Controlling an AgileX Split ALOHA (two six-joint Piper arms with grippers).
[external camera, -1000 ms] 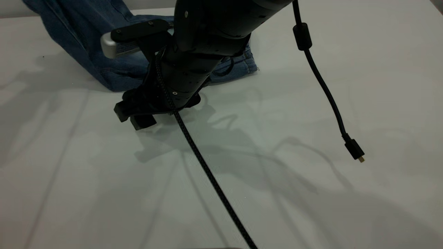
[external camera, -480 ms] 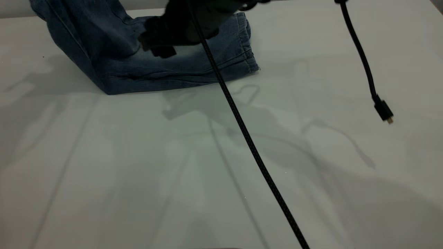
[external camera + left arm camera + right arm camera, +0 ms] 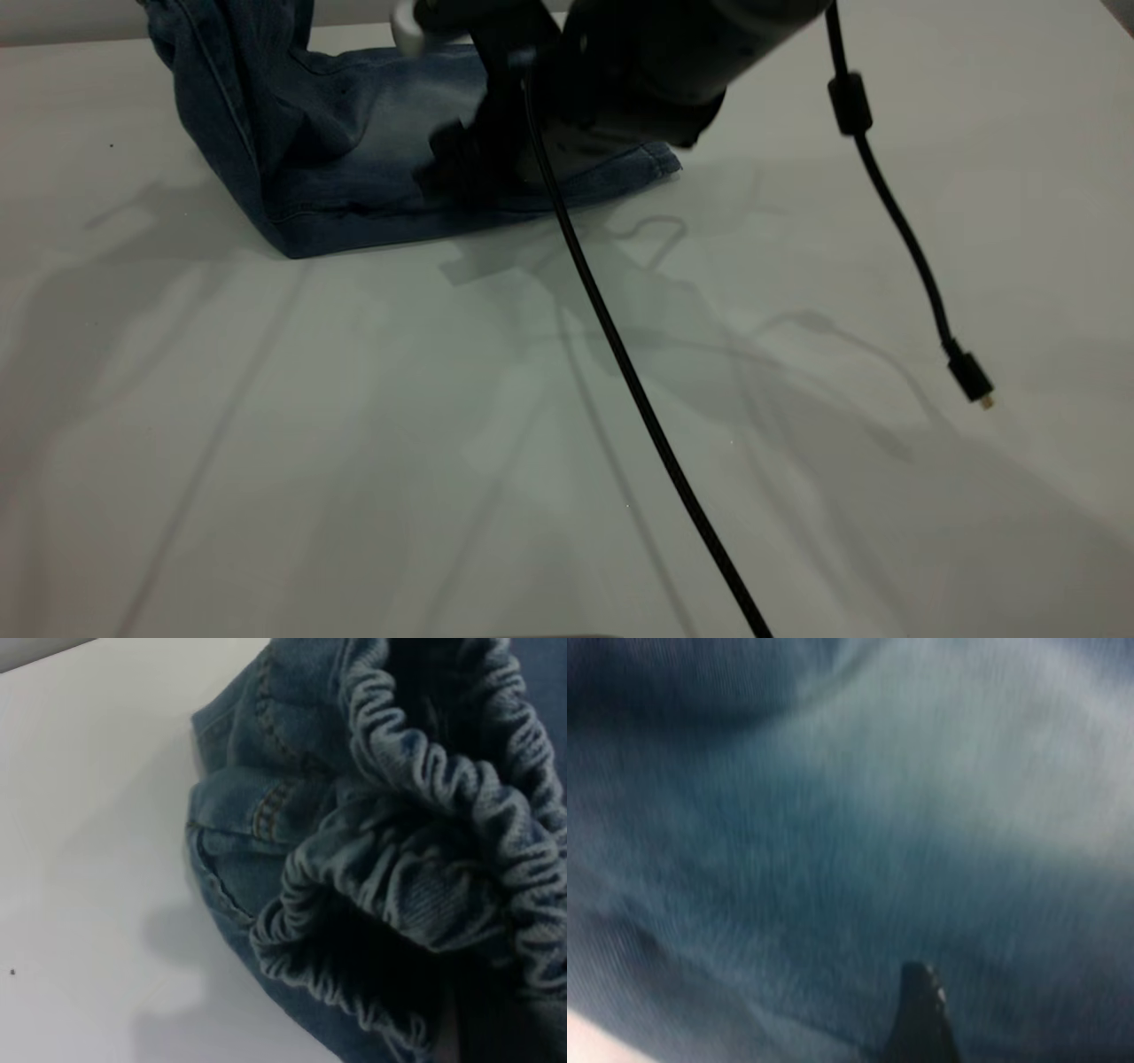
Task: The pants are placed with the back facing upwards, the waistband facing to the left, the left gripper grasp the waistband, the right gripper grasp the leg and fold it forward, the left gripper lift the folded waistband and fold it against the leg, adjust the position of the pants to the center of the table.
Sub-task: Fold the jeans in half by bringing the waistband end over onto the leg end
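The pants [image 3: 354, 159] are seen at the tabletop's [image 3: 354, 443] upper left; the right end effector [image 3: 461, 168] is pressed on them, its state indiscernible.

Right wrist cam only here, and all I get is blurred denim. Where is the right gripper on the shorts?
Observer: In the exterior view, the right gripper is low over the leg, which lies flat on the table. It sits short of the hem.
Operator: Whole garment flat?
Observer: No. The shorts rise steeply at their left end and run out of the top of the exterior view.
Operator: Waistband?
Observer: The left wrist view shows the waistband bunched and gaping open, apparently raised off the table. The left gripper itself isn't visible.
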